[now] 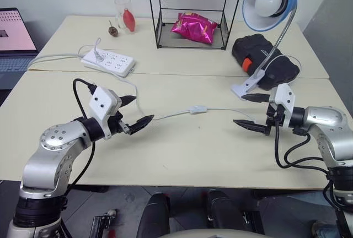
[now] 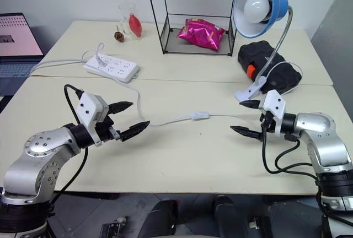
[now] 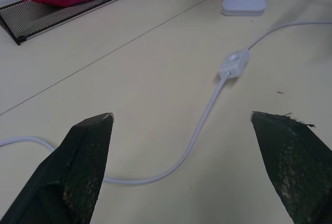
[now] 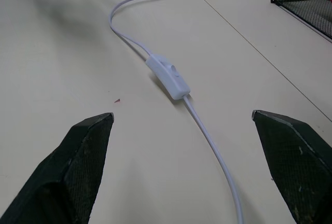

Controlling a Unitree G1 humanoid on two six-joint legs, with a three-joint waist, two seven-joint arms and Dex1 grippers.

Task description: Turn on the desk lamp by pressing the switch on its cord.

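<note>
The desk lamp (image 1: 268, 2), blue shade with a white bulb, stands unlit at the back right, its white clip base (image 1: 246, 86) resting on the table. Its thin white cord (image 1: 171, 115) runs across the table's middle, with the small white switch (image 1: 197, 109) lying on it. That switch (image 4: 167, 75) lies flat between both grippers, untouched. My left gripper (image 1: 132, 111) hovers open to the switch's left, fingers pointing at it. My right gripper (image 1: 248, 111) hovers open to the switch's right, below the lamp's base. Both hold nothing.
A white power strip (image 1: 108, 61) lies at the back left. A wire rack (image 1: 193, 12) with a pink bag (image 1: 194, 28) stands behind, a black case (image 1: 265, 59) beside the lamp, a glass (image 1: 125, 15) further left, and a laptop (image 1: 14, 34) at the far left.
</note>
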